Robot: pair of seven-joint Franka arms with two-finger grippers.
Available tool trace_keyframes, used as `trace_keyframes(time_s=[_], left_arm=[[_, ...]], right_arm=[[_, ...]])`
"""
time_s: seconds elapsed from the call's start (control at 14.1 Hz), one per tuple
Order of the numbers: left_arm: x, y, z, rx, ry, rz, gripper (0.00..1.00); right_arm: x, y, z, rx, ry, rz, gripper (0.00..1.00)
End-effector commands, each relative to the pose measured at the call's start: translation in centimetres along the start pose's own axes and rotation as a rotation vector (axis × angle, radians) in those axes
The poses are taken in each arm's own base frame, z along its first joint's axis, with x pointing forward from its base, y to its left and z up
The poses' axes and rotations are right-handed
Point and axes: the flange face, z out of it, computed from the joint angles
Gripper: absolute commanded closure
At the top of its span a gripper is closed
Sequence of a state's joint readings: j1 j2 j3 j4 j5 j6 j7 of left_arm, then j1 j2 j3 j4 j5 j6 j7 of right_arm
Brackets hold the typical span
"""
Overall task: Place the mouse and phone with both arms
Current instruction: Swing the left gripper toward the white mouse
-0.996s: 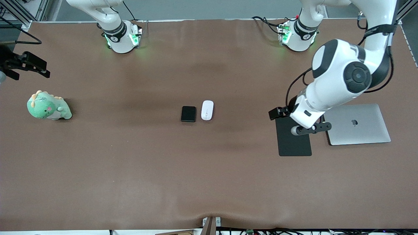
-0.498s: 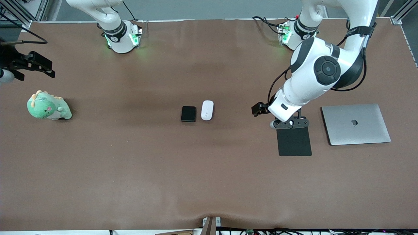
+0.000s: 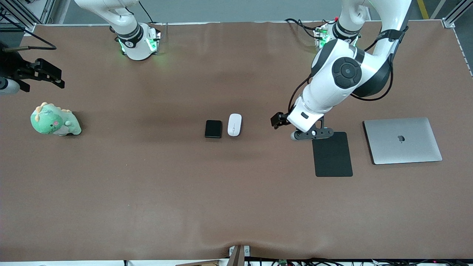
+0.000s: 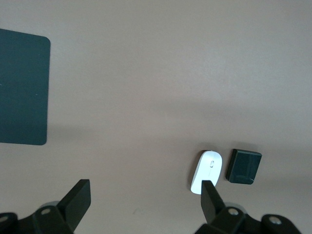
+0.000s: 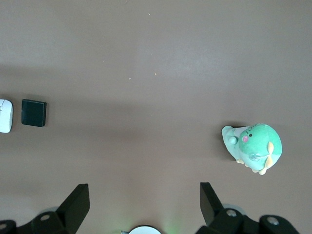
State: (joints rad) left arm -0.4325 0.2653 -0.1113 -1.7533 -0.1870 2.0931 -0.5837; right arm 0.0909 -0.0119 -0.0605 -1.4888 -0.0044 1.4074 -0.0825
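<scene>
The white mouse and the black phone lie side by side on the brown table's middle, the mouse toward the left arm's end. Both show in the left wrist view, mouse and phone, and in the right wrist view, mouse and phone. My left gripper hangs open and empty over the table between the mouse and the black mat; its jaws stand wide apart. My right gripper is open and empty over the right arm's end of the table.
A flat black mat and a closed silver laptop lie toward the left arm's end. A green dinosaur plush sits toward the right arm's end, also in the right wrist view.
My left arm has swung from over the mat and laptop toward the table's middle, closer to the mouse. The right gripper has edged slightly inward. Mouse and phone have not moved.
</scene>
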Motion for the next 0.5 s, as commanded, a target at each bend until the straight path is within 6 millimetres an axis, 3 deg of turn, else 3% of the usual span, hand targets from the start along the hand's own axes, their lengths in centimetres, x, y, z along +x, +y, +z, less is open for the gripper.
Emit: trace_keyframes(time_s=[0.0,0.43], left_arm=[[-0.9,1.7,0.9,-0.019,0.016,-0.016,0.00],[-2.5,4.8,4.1,-0.009,0.060,-0.025,0.00]], right_arm=[[0.5,0.5,0.6,-0.006,-0.006,0.005,0.00],[0.9,0.2,1.1,-0.012,-0.017,0.000,0.00]])
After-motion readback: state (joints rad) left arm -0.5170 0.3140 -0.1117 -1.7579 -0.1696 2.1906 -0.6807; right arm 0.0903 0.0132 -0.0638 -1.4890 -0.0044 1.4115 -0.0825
